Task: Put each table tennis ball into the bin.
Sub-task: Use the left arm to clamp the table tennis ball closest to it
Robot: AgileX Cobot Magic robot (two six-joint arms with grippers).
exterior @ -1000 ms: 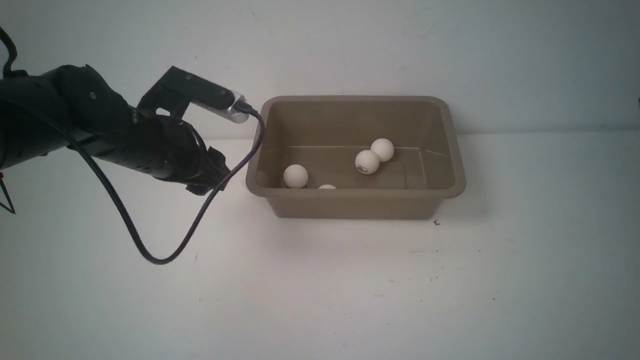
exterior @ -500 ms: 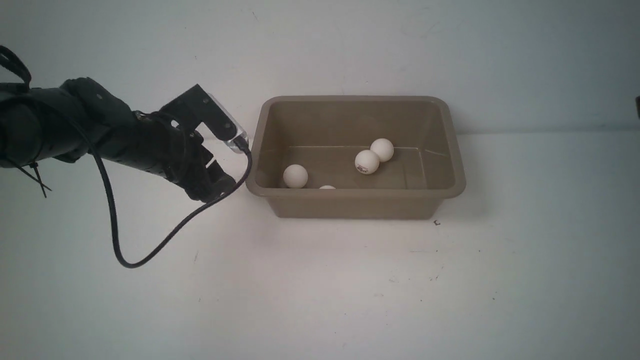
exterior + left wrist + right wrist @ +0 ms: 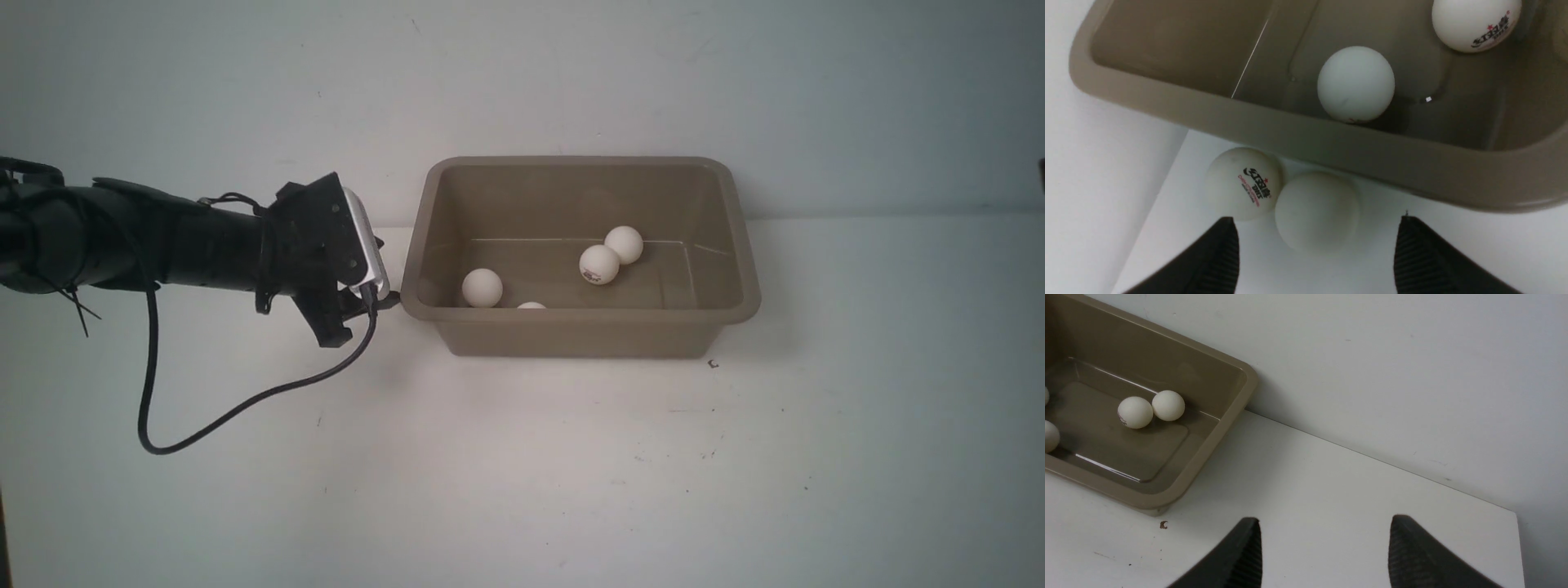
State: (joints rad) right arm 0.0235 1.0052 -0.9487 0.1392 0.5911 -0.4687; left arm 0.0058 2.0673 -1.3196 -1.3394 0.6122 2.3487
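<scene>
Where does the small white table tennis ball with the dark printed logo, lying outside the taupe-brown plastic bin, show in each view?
Front view: not visible; probably hidden behind the left gripper, beside the bin.
Left wrist view: logo ball next to a plain white ball, just outside the bin's rim.
Right wrist view: not in it.
Shared landmark: the bin.

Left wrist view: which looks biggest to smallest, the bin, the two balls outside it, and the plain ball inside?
1. bin, by far.
2. plain ball outside, marginally, likely only nearer the camera.
3. logo ball outside and plain ball inside: alike, unranked.
</scene>
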